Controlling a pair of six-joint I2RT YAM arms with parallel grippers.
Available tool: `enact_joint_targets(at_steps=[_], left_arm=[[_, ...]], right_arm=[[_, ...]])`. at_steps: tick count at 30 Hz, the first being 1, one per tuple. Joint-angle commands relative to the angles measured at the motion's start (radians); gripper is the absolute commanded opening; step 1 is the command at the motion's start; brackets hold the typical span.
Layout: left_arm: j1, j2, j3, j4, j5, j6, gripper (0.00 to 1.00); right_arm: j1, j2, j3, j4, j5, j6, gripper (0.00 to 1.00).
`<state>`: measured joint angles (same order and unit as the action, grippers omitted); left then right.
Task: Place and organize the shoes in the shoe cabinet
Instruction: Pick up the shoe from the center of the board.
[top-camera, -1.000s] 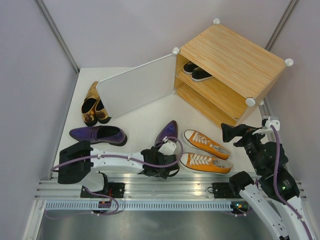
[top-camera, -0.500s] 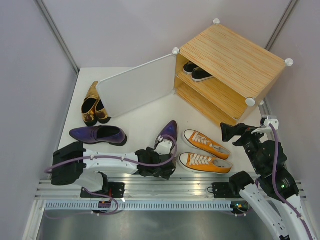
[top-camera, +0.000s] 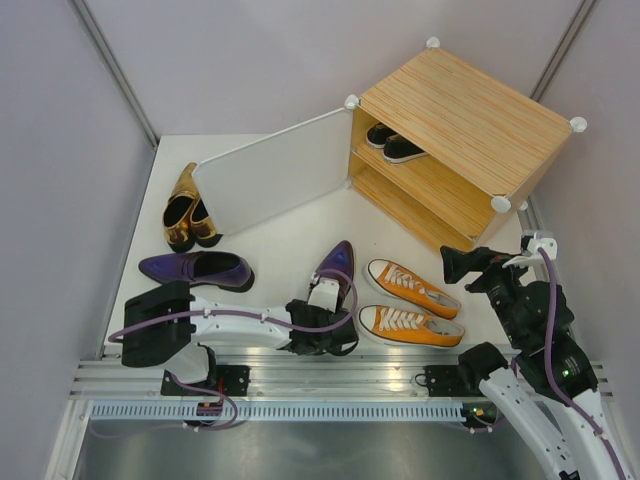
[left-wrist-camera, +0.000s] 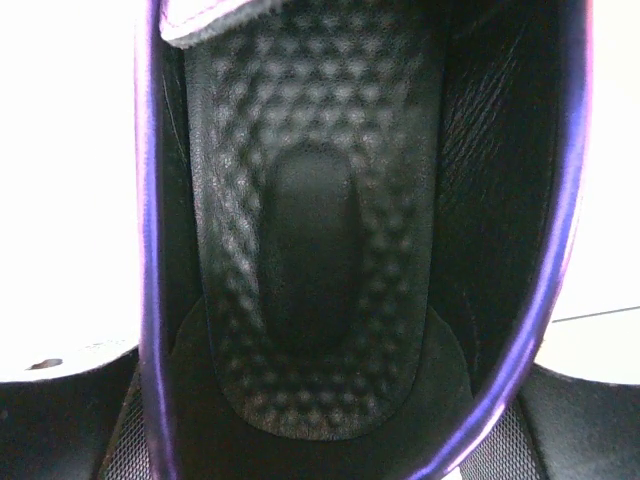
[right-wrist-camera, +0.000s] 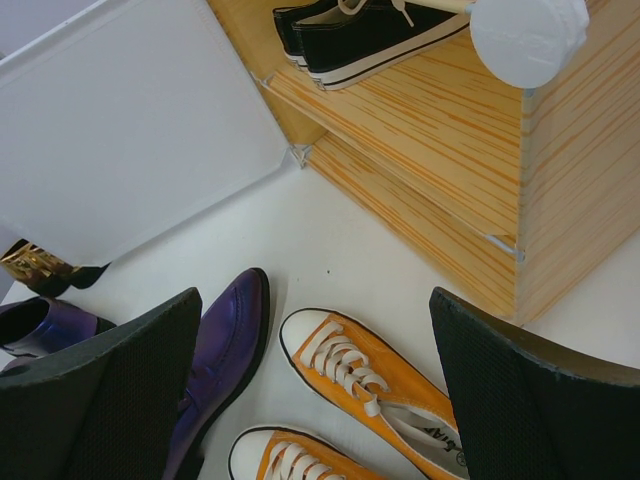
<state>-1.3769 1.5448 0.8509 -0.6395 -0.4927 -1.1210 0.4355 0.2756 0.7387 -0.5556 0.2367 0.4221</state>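
The left gripper (top-camera: 322, 310) is positioned at the heel end of one dark purple loafer (top-camera: 338, 262). This loafer lies on the white table (top-camera: 290, 235), toe pointing away from the arm bases, just left of the orange sneakers (top-camera: 408, 324). In the left wrist view the loafer's textured insole fills the frame, and a black finger pad (left-wrist-camera: 125, 445) shows outside the rim at each lower corner. The jaws straddle the heel, but at this close range it cannot be told whether they press on it. The right gripper (right-wrist-camera: 315, 300) hangs above the table near the front right corner of the shoe cabinet (top-camera: 470, 115), with its fingers spread wide apart. The cabinet stands at the far right of the table, and its white door (top-camera: 270, 185) is swung open to the left. The black canvas sneakers (top-camera: 392, 143) sit side by side on the inner shelf (right-wrist-camera: 420, 130). The second loafer (top-camera: 195, 268) lies near the table's left edge. The gold pumps (top-camera: 185, 212) lie beyond it, beside the door's free end.
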Motion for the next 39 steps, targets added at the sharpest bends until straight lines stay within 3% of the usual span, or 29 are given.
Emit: enact_joint_targets(at_steps=[1,4,6,7,9,10,15,19,23,32,39], left_arm=[[0.002,0.034,0.01,0.012,-0.043,-0.089,0.77],[0.004,0.054,0.01,0.012,-0.05,-0.091,0.69],[0.002,0.066,0.007,0.014,-0.052,-0.092,0.47],[0.002,0.069,0.005,0.014,-0.05,-0.089,0.27],[0.004,0.067,0.0,0.014,-0.047,-0.08,0.04],[0.003,0.063,-0.003,0.012,-0.046,-0.079,0.02],[0.003,-0.061,-0.079,0.059,-0.041,-0.088,0.02],[0.007,-0.341,-0.205,0.256,-0.017,-0.017,0.02],[0.019,-0.515,-0.308,0.371,0.0,0.012,0.02],[0.027,-0.548,-0.26,0.356,-0.027,0.127,0.02],[0.025,-0.482,-0.271,0.274,-0.029,0.076,0.02]], right_arm=[[0.008,-0.009,-0.007,0.022,-0.011,-0.002,0.98],[0.009,-0.009,-0.009,0.023,-0.011,0.0,0.98],[0.009,-0.004,-0.009,0.023,-0.011,0.0,0.98],[0.009,-0.003,-0.009,0.022,-0.011,0.0,0.98],[0.011,0.0,-0.009,0.022,-0.013,-0.002,0.98],[0.011,0.002,-0.009,0.023,-0.013,0.0,0.98],[0.012,0.001,-0.009,0.023,-0.01,-0.002,0.98],[0.014,0.002,-0.009,0.023,-0.01,0.0,0.98],[0.012,0.001,-0.009,0.023,-0.008,0.0,0.98],[0.012,0.004,-0.005,0.023,-0.01,0.0,0.98],[0.012,0.002,-0.009,0.022,-0.005,0.0,0.98]])
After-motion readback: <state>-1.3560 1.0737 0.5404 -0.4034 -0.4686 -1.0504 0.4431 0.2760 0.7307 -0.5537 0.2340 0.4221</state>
